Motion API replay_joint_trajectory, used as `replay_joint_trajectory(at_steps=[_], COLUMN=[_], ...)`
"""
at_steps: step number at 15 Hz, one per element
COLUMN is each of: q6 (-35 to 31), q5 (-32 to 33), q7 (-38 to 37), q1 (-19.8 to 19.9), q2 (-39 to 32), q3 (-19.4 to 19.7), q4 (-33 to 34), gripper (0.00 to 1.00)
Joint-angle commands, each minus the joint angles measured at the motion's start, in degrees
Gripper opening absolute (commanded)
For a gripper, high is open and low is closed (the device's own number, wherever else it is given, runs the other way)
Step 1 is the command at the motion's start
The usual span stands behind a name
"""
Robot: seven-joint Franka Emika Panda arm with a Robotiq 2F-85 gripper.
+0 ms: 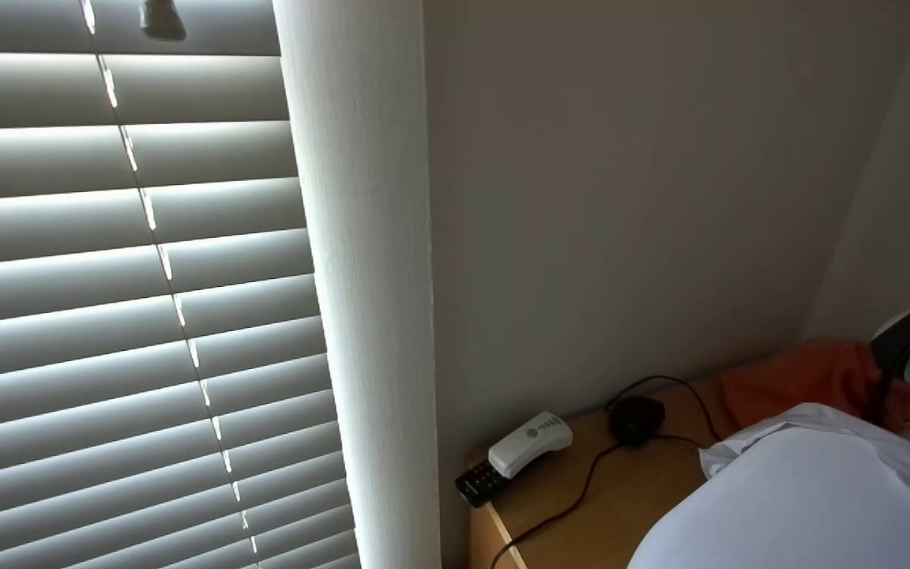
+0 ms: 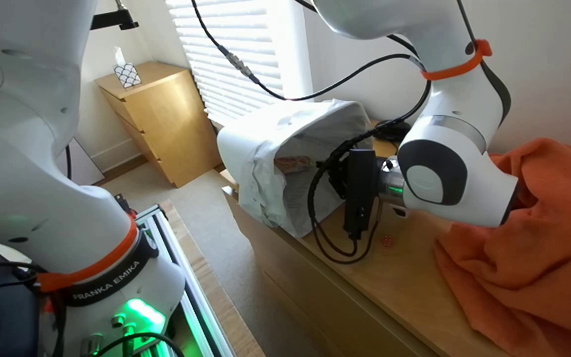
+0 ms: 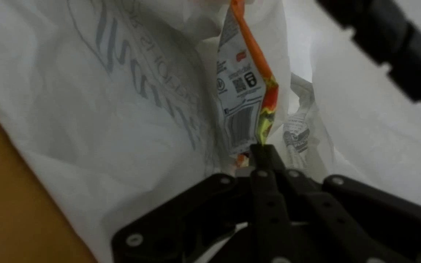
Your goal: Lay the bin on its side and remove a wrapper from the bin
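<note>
The bin [image 2: 246, 136] lies on its side on the wooden dresser, its open mouth facing my gripper, the white bag liner folded over its rim. The bin also shows at the lower right in an exterior view [image 1: 787, 506]. A wrapper [image 3: 241, 98], silver with orange, red and yellow edges, is inside the lined bin; part of it shows in an exterior view [image 2: 290, 164]. My gripper [image 3: 265, 149] is shut on the wrapper's near edge. In an exterior view the gripper [image 2: 321, 165] reaches to the bin's mouth, its fingers partly hidden by cables.
An orange cloth [image 2: 538, 238] covers the dresser's right part. A small red die [image 2: 387, 241] lies on the dresser top [image 2: 409, 267]. A white remote [image 1: 530, 444], a black remote [image 1: 480, 482] and a black cabled device [image 1: 635, 420] lie behind the bin. Cables hang round the gripper.
</note>
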State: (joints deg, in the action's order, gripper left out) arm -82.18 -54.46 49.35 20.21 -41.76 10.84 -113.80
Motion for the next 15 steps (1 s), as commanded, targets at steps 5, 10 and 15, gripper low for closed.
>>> replay_joint_trajectory(at_steps=[5,10,15], q6=[0.4,-0.2,-2.5], q5=[2.1,5.7,9.2], q7=[-1.3,-2.7,-5.4], q1=[0.4,1.1,1.3], q2=[1.0,4.7,9.7], q3=[0.8,2.9,4.8], q4=[1.0,1.3,0.4], gripper=[0.0,0.0,0.0])
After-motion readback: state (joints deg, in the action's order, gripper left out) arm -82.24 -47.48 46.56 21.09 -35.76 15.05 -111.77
